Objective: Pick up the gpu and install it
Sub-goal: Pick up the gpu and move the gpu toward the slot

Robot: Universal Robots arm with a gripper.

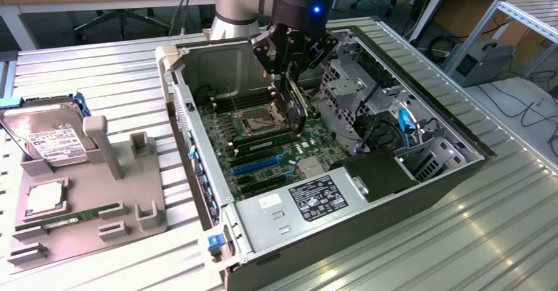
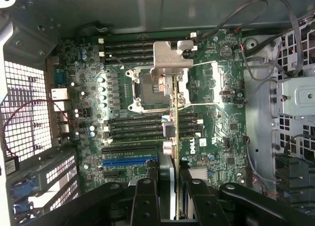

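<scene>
My gripper point(image 1: 291, 65) hangs over the open computer case point(image 1: 419, 193) and is shut on the gpu point(image 1: 296, 106), a thin dark card held upright on its edge. In the wrist view the gpu point(image 2: 176, 118) runs edge-on out from between my black fingers point(image 2: 146, 199), with its silvery bracket point(image 2: 172, 56) at the far end. The card hovers above the motherboard point(image 2: 221, 117), over the processor socket point(image 2: 150, 85) and the memory slots, apart from the board. The blue expansion slot point(image 2: 129, 161) lies off to one side of the card.
A drive cage point(image 1: 357, 101) with cables stands close on the exterior view's right of the card. The case's metal walls ring the board. On the exterior view's left, a grey fixture point(image 1: 131, 222) carries a hard drive point(image 1: 51, 142), a processor chip point(image 1: 46, 198) and a green memory stick point(image 1: 83, 215).
</scene>
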